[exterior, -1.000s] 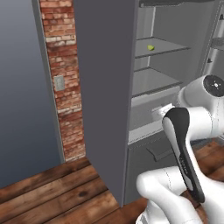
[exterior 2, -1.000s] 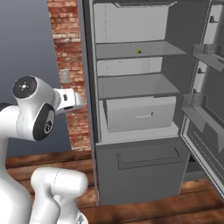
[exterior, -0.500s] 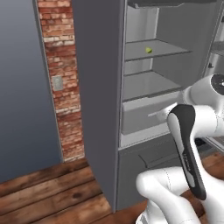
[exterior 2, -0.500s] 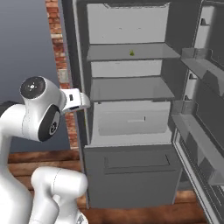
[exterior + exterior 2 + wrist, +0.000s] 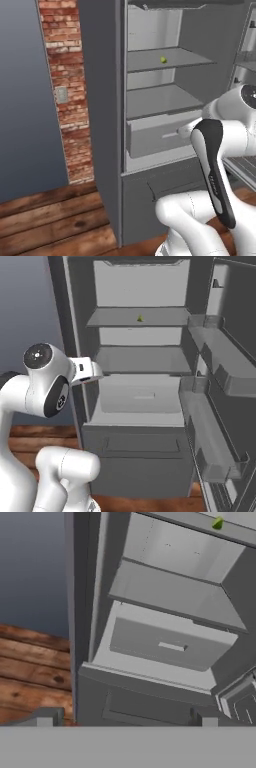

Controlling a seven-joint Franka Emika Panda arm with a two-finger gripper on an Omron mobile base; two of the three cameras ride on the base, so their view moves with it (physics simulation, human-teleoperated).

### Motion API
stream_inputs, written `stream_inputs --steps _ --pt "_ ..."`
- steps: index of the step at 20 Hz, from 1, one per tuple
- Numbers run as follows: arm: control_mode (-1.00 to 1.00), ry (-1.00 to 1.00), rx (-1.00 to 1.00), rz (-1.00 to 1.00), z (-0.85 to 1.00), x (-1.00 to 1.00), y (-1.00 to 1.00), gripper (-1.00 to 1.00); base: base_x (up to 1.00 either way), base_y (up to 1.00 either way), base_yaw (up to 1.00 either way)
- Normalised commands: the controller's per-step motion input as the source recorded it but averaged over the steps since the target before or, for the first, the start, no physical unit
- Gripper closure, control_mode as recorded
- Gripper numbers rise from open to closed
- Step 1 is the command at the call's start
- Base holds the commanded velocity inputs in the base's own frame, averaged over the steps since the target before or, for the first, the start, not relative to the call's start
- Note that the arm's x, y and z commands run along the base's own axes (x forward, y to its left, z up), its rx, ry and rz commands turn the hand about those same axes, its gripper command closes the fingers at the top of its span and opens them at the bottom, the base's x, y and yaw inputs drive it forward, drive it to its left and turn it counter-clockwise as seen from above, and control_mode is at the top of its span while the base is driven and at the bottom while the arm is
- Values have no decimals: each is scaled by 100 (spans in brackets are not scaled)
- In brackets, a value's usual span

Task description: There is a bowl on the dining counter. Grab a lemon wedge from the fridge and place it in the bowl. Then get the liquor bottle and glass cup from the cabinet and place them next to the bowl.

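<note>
The fridge stands open in front of me. A small yellow-green lemon wedge lies on its upper shelf. Below that are a bare shelf and a light grey drawer. My gripper is open with nothing between its fingers. It is held in front of the fridge at about drawer height, well below the wedge and apart from it. The bowl, dining counter, liquor bottle, glass cup and cabinet are out of view.
The fridge door hangs open on the right, and its shelf bins jut out toward me. A brick pillar with a wall switch and a grey wall stand left of the fridge. Wooden floor runs below.
The whole picture has shifted with the base: the fridge sits further left and somewhat larger in both base views. The arm keeps nearly the same pose and the gripper stays open.
</note>
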Motion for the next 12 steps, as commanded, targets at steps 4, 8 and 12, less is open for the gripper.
stream_inputs --steps 4,8,12 --pt "100 0 0 0 0 0 0 -100 36 -52 14" --pt "100 0 0 0 0 0 0 -100 54 -44 9" --pt "100 0 0 0 0 0 0 -100 68 -15 2"
